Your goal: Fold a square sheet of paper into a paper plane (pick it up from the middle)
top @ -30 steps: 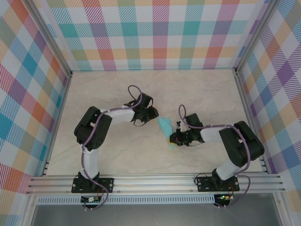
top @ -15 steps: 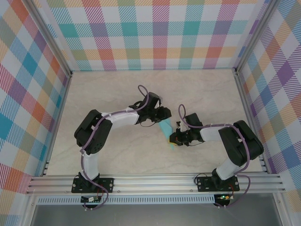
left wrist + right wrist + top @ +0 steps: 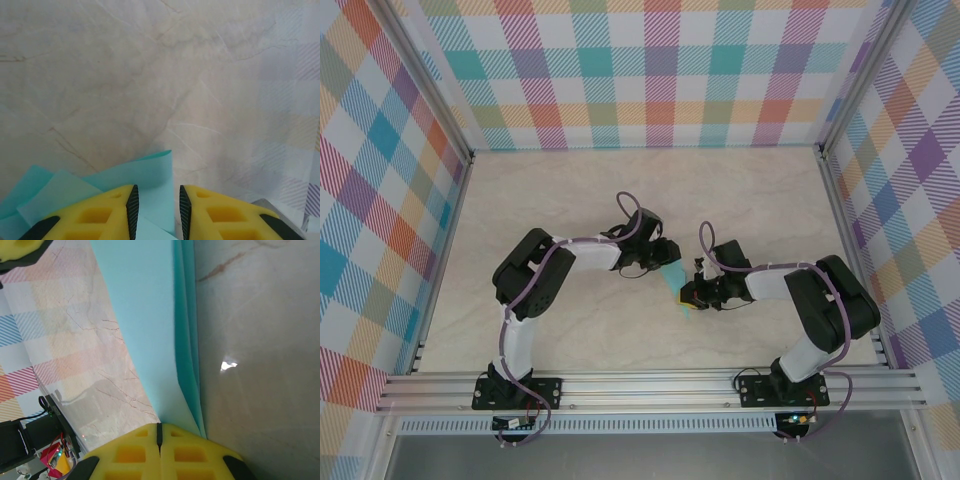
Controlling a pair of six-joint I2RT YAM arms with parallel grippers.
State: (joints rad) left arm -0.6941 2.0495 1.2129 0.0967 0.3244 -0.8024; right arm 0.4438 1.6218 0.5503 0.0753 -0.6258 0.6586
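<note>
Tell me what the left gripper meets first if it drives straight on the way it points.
The turquoise paper: its edge lies between the left gripper's fingers. Past it looks like bare table, though depth is hard to judge.

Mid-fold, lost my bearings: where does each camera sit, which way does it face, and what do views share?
Top external: above and behind the bases, facing down at the table; both arms, left end effector and right end effector show.
Left wrist: on the left arm, facing forward across the turquoise paper and table; its own yellow fingers show.
Right wrist: on the right arm, facing along the paper; its shut fingers show.
Shared: every view shows the paper.
</note>
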